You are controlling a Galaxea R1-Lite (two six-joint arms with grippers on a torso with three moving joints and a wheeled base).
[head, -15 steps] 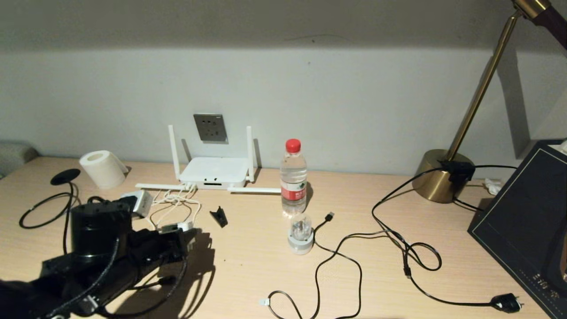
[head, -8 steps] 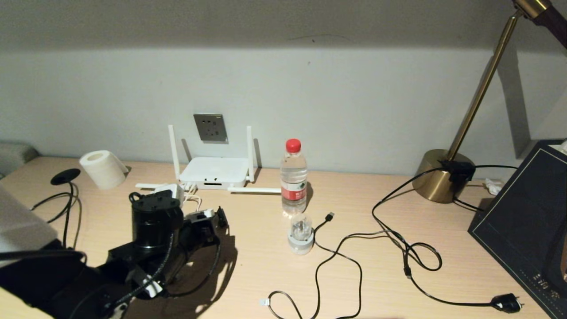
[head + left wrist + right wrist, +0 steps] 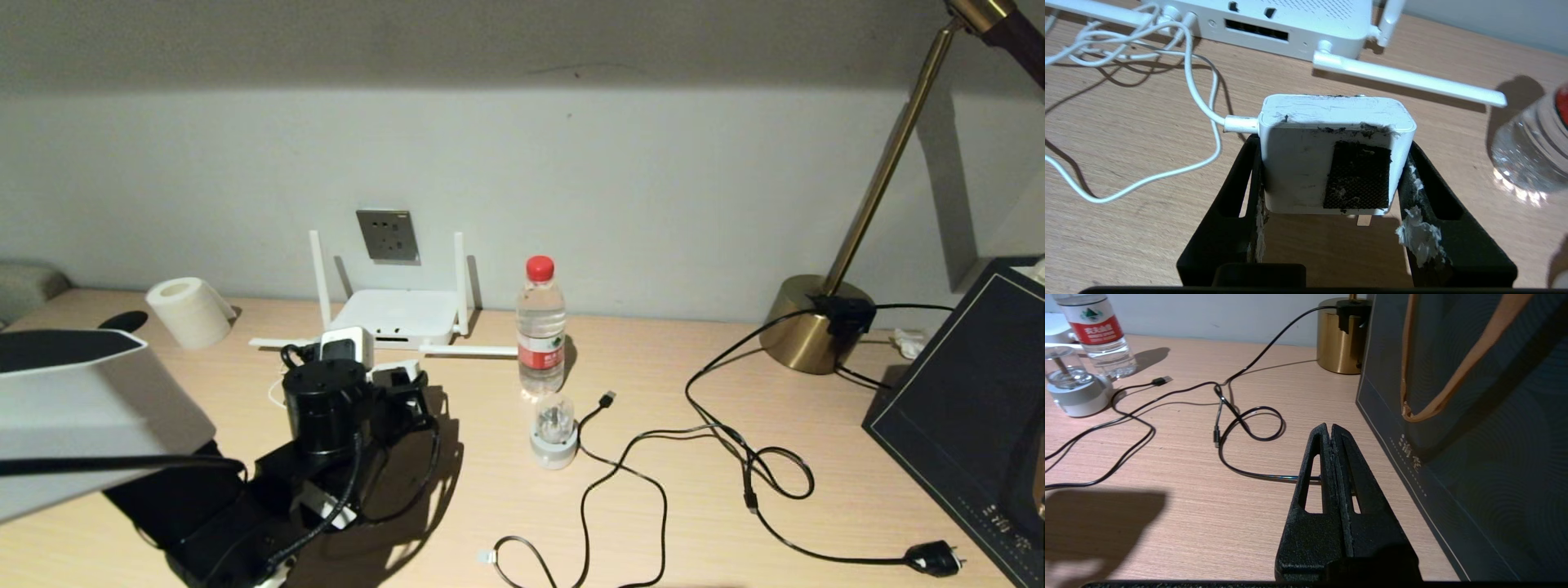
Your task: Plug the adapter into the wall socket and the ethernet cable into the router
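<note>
Since the earlier frames, left gripper is travelling from the desk's left front toward the router, carrying the adapter with it. Jaws are standing about half open, clamping the adapter by its two sides; in the left wrist view the adapter is sitting between the black fingers, a black patch on its near face, its white cord looping away over the desk toward the router.

Adapter is now hanging just in front of the router's port edge, below the wall socket and not yet in it. Socket is sitting on the wall directly behind the router, between the two upright antennas.

Ethernet cable is lying loose on the desk to the right of centre, its clear plug tip near the front edge, unplugged.

Right gripper is showing only in its own wrist view, parked low over the desk beside a dark bag, jaws pressed fully together and holding nothing.

Also sitting on the desk: water bottle, a round white-and-clear gadget, paper roll, brass lamp base.
</note>
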